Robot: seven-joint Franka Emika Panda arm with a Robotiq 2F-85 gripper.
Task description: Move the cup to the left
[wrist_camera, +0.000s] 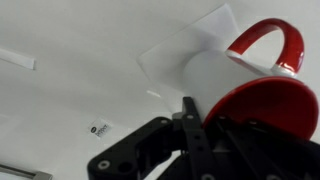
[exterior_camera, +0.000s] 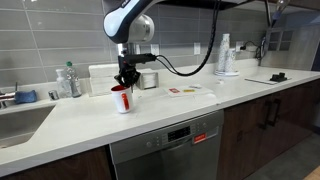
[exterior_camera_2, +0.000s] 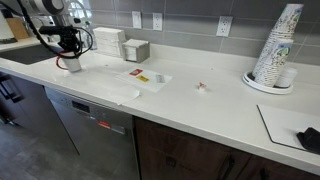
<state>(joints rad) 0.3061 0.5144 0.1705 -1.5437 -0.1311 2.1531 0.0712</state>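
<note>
The cup is a small white mug with a red inside and a side handle. It shows in both exterior views (exterior_camera: 123,101) (exterior_camera_2: 71,63) on the white counter (exterior_camera: 180,105), and fills the right of the wrist view (wrist_camera: 262,95), handle pointing away. My gripper (exterior_camera: 125,84) (exterior_camera_2: 67,48) comes down onto it from above. In the wrist view the black fingers (wrist_camera: 215,118) are closed on the mug's rim, one finger outside the wall. I cannot tell whether the mug rests on the counter or hangs just above it.
A clear plastic bottle (exterior_camera: 70,80) stands near the sink (exterior_camera: 20,122). White and grey boxes (exterior_camera_2: 118,45) sit against the tiled wall. Flat papers (exterior_camera_2: 140,78) lie mid-counter. A stack of paper cups (exterior_camera_2: 277,50) and a dark object (exterior_camera_2: 308,140) are further along.
</note>
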